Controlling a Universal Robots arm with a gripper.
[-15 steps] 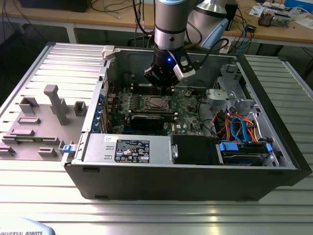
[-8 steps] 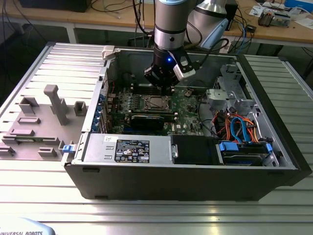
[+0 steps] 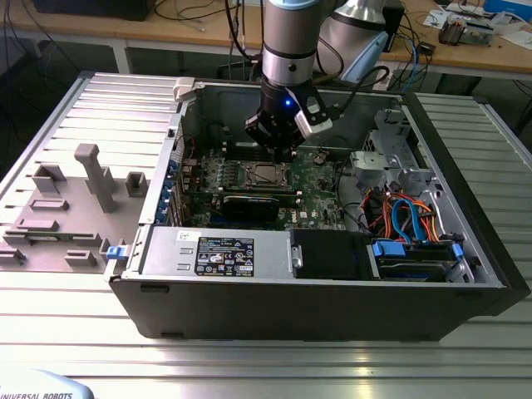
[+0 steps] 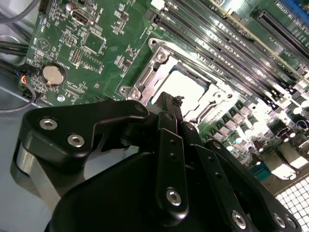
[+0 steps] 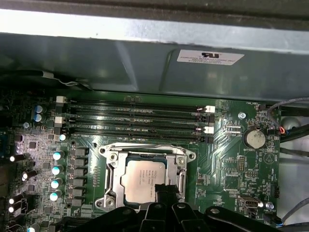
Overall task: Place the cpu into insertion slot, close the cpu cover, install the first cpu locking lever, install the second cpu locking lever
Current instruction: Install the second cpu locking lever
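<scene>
From the exterior view's left: a grey ribbed table [image 3: 50, 125] with upright fixtures, then the open computer case [image 3: 332, 291] lying on its side. Over its green motherboard [image 5: 231, 164] hangs the gripper [image 3: 287, 150] — fingers pinched together, nothing visible between them — just above the insertion slot [image 5: 112, 166]. The cpu [image 5: 142, 180] already sits inside — the cpu cover [image 5: 182, 166] frames it. Further right, orange and blue cables [image 3: 407, 218].

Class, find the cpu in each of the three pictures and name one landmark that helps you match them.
Exterior view: cpu mid-board, just below the claw.
Second wrist view: cpu inside the silver frame, just past the claw tips.
First wrist view: cpu inside the frame, beside the claw tip.
Shared landmark: memory slots alongside the socket.
</scene>
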